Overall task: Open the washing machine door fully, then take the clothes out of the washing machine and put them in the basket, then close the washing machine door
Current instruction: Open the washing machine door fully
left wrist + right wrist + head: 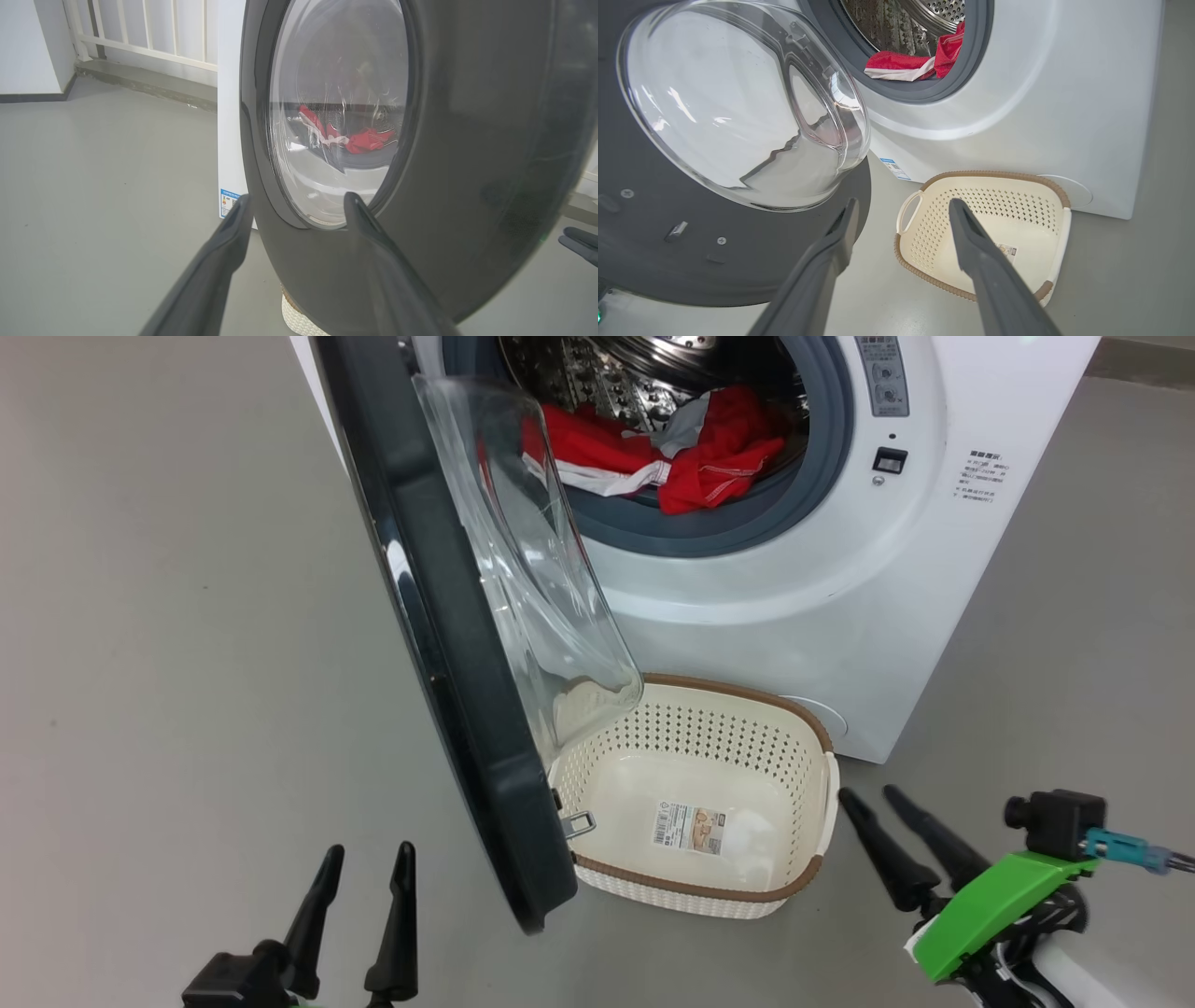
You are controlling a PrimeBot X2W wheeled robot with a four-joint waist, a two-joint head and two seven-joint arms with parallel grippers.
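Observation:
The white washing machine [822,569] stands ahead with its door [439,644] swung out toward me, black rim edge-on and glass bowl [532,569] facing the opening. Red clothes [709,453] with white trim lie in the drum mouth [920,58]. The cream basket [695,887] sits empty on the floor below the opening, partly under the door. My left gripper [364,863] is open, low at the left on the door's outer side [467,140]. Right of the basket, my right gripper [873,798] is open with nothing between its fingers [971,233].
Grey floor [159,616] spreads to the left of the door and to the right of the machine. A white railing [140,28] and a wall line the far side in the left wrist view.

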